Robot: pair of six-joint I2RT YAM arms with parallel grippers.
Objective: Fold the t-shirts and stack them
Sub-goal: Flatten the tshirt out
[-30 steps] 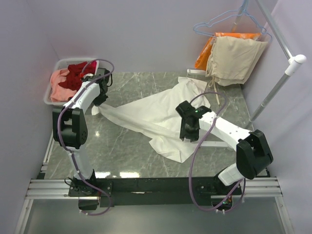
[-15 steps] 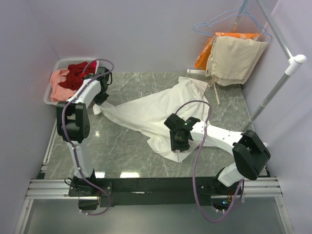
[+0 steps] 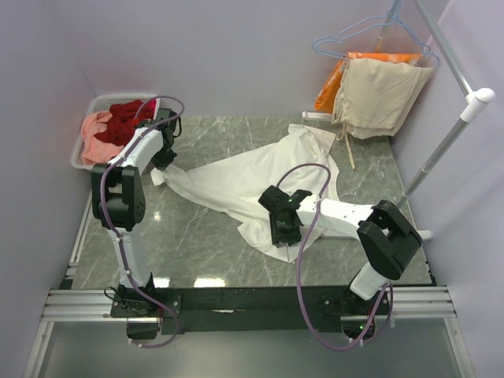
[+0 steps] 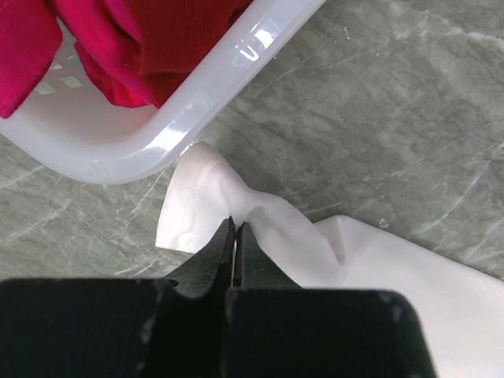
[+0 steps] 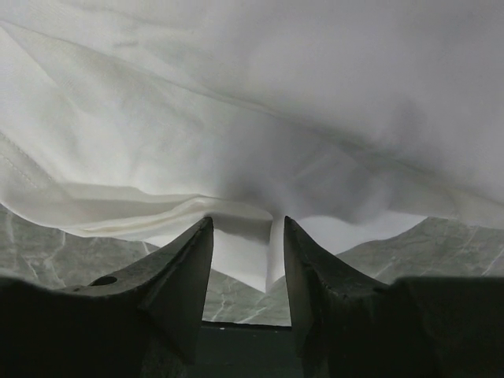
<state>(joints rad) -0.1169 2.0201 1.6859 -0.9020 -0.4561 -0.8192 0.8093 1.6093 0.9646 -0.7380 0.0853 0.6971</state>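
Observation:
A white t-shirt (image 3: 244, 183) lies crumpled across the marble table, print not showing. My left gripper (image 3: 163, 163) is shut on its left corner, right beside the basket; in the left wrist view the gripper (image 4: 236, 227) pinches that hemmed corner of the shirt (image 4: 315, 244). My right gripper (image 3: 284, 234) is open, low over the shirt's near edge. In the right wrist view the gripper (image 5: 246, 224) has a fold of the white shirt (image 5: 236, 142) between its spread fingers. A dark red t-shirt (image 3: 126, 118) and a salmon pink t-shirt (image 3: 96, 135) lie in the basket.
The white basket (image 3: 81, 157) stands at the back left; its rim (image 4: 169, 134) almost touches the gripped corner. A beige cloth (image 3: 378, 94) and an orange cloth (image 3: 335, 83) hang on a rack at the back right. The rack's pole (image 3: 445, 146) slants along the right side.
My right gripper has moved left and toward the near edge of the shirt. My left gripper has shifted slightly and stays shut on the corner.

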